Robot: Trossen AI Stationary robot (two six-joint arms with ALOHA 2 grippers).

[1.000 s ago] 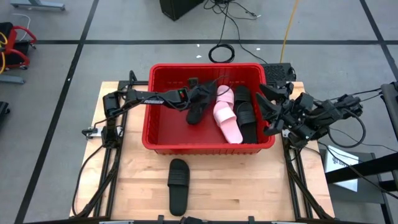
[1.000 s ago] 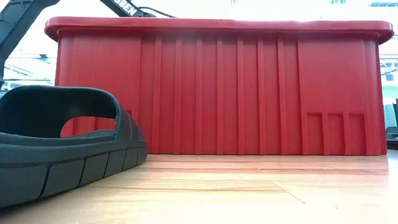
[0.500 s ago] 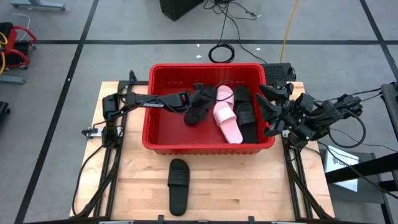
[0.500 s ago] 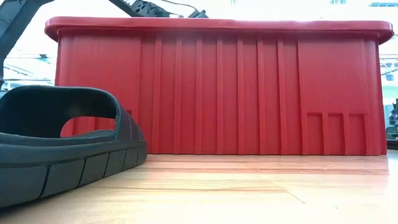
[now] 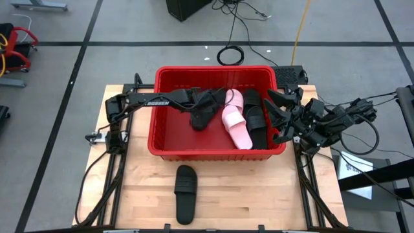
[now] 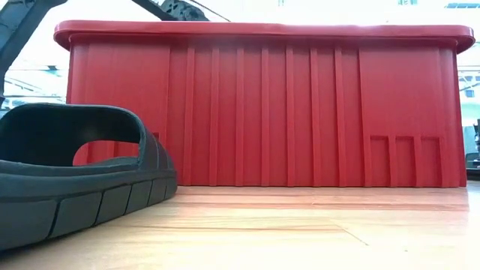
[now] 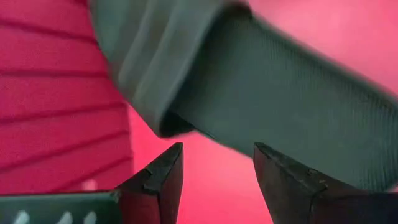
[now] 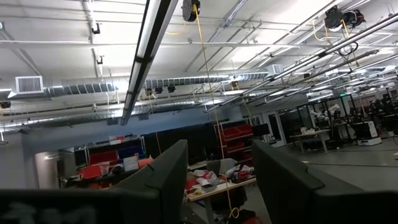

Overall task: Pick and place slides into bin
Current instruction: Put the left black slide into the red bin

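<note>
The red bin (image 5: 169, 139) stands at the table's far middle and fills the low view (image 6: 262, 105). In it lie a black slide (image 5: 202, 115), a pale pink slide (image 5: 237, 124) and more black slides (image 5: 256, 113) toward its right wall. Another black slide (image 5: 185, 193) lies sole down on the table in front of the bin and shows close in the low view (image 6: 75, 180). My left gripper (image 5: 206, 101) reaches into the bin from the left. It is open, and the black slide (image 7: 280, 93) is just ahead of its fingertips (image 7: 217, 149). My right gripper (image 5: 277, 115) waits open beside the bin's right wall, pointing up (image 8: 217, 146).
The bin's thick rim (image 6: 262, 30) stands well above the table. Bare wooden table (image 5: 259, 194) lies in front of the bin on both sides of the loose slide. Cables (image 5: 231, 55) lie on the floor beyond the table's far edge.
My left arm has swung a little toward the near edge over the bin. The black slide under its gripper lies about where it was.
</note>
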